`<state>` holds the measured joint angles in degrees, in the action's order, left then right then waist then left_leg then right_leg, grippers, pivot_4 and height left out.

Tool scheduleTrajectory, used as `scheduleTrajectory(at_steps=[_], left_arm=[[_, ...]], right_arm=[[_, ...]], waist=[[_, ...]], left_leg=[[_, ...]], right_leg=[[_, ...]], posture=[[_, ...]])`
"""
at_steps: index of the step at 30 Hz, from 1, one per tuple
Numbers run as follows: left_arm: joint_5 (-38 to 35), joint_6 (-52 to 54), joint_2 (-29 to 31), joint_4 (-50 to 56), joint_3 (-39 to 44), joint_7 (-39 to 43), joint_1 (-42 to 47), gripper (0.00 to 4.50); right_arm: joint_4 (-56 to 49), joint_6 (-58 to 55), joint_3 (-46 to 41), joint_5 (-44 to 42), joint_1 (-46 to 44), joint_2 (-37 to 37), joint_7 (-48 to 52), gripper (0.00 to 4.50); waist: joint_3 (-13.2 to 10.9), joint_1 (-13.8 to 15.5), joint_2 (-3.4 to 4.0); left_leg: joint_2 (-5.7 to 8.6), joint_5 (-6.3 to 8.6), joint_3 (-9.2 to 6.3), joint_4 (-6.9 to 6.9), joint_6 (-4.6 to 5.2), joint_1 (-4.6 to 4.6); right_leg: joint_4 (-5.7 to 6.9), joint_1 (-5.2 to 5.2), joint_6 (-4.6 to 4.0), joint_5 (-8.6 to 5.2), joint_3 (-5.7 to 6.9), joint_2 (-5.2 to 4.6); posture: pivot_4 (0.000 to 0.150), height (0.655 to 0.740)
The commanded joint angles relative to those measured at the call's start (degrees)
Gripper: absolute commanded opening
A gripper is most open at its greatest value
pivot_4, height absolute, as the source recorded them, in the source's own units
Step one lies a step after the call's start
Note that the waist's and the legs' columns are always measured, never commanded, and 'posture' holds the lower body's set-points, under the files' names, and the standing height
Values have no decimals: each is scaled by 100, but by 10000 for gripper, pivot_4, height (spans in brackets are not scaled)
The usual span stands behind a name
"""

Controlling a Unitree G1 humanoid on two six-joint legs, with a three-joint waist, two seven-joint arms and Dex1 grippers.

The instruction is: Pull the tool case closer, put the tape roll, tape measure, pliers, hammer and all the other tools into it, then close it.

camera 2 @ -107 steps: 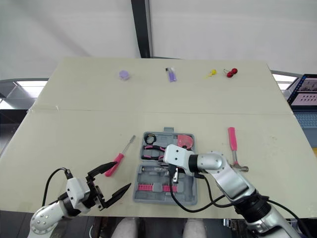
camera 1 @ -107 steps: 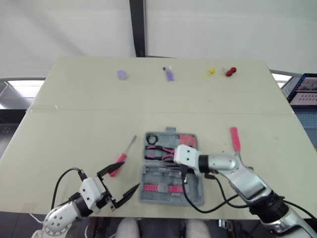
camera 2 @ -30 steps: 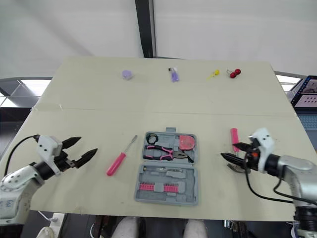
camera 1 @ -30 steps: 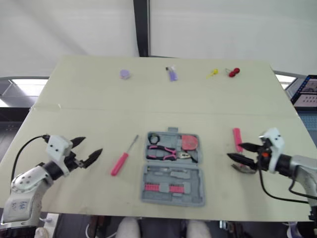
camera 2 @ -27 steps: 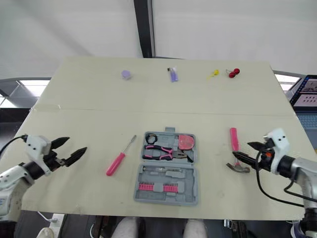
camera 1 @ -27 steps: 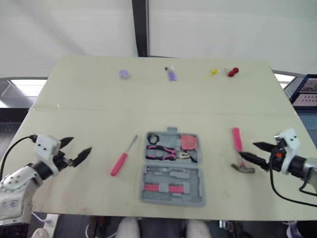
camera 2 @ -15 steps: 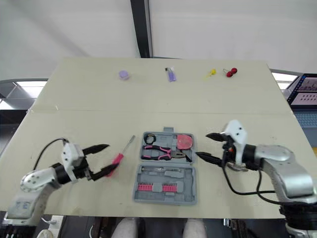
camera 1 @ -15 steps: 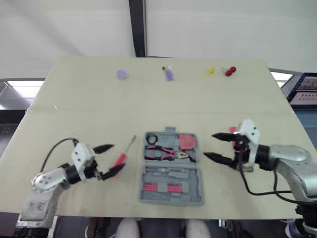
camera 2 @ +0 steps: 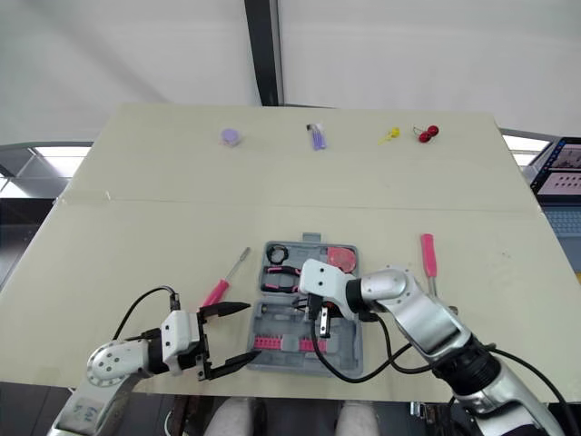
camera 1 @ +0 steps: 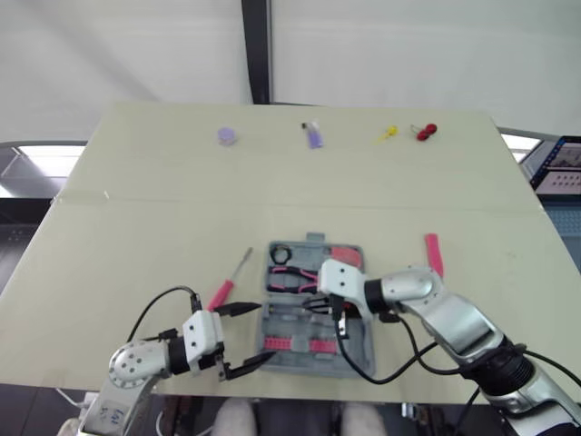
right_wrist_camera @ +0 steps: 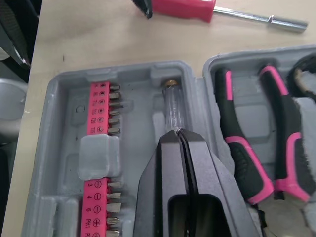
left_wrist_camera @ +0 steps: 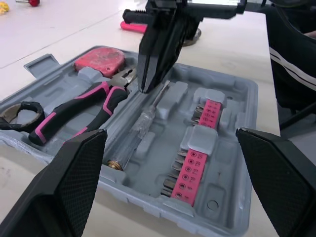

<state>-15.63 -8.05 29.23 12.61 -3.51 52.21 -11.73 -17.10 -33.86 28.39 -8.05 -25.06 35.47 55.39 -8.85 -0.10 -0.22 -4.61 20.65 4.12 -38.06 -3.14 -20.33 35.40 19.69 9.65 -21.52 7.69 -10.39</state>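
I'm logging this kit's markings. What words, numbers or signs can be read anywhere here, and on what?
"3", "4", "6": printed down the pink bit holder, right wrist view.
A slot sign and a cross sign: between and below those numbers.
A label starting with "P", lowest on the holder: too blurred to be sure of the rest.
Marks on the bit holder in the left wrist view: too small to read.
Screen at the far right: text too small to read.
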Motion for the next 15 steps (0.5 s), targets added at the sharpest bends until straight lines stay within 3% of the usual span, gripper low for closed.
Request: scheduleTrajectory(at_steps=[1, 15], left_arm=[[-71, -45, -61, 239, -1, -119, -133, 45000], [-61, -102, -87, 255, 32, -265, -270, 45000]], right_arm=[[71, 129, 59, 140, -38, -107, -31, 304], [458, 350, 254, 661, 115, -175, 114, 304]], waist=[[0, -2, 0], [0, -2, 1]], left_leg=[[-1, 0, 0, 0, 0, 0], [-1, 0, 0, 0, 0, 1]], right_leg=[[1, 1, 0, 0, 1, 0], [2, 0, 0, 0, 0, 0]], posture=[[1500, 7400], [1500, 7400]])
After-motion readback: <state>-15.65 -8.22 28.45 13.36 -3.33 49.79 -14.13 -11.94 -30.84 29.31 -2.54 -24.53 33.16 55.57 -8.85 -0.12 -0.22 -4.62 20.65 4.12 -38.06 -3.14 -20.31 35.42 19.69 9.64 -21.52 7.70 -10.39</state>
